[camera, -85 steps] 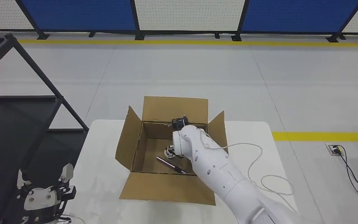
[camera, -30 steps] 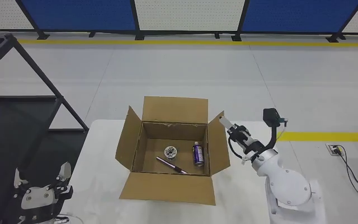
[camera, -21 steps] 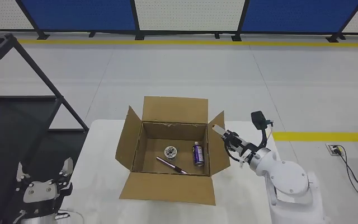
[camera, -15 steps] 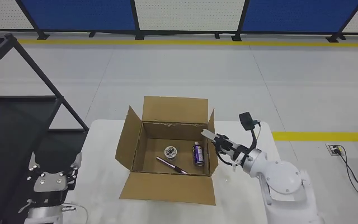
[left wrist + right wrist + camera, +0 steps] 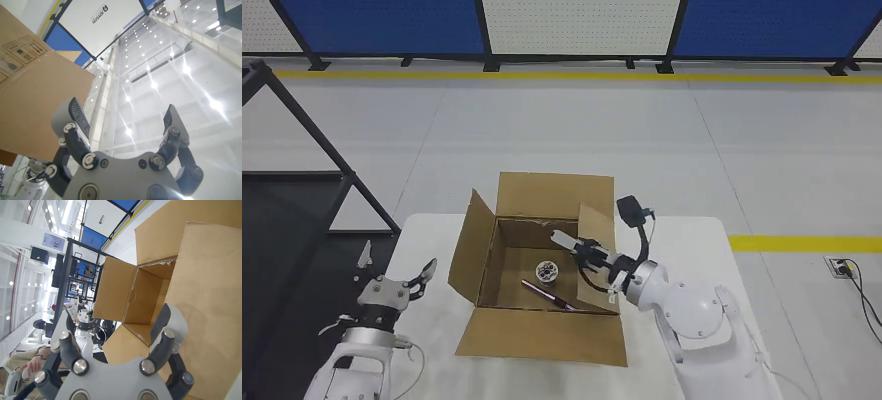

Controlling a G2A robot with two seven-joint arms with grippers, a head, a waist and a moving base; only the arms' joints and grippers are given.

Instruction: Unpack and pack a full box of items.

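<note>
Matt brown corrugated cardboard box (image 5: 540, 338); smooth white table (image 5: 432, 340); ribbed black pads (image 5: 79, 115) on the jaws.

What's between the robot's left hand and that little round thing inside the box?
From the left hand: bare table, then the box's side flap and wall, seen in the top view.

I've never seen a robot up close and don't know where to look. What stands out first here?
An open cardboard box in the middle of the white table draws the eye, with a small round part and a dark pen on its floor. The right gripper, open, is at the box's right flap, which tilts inward over the opening. The left gripper hangs open at the table's left edge.
</note>
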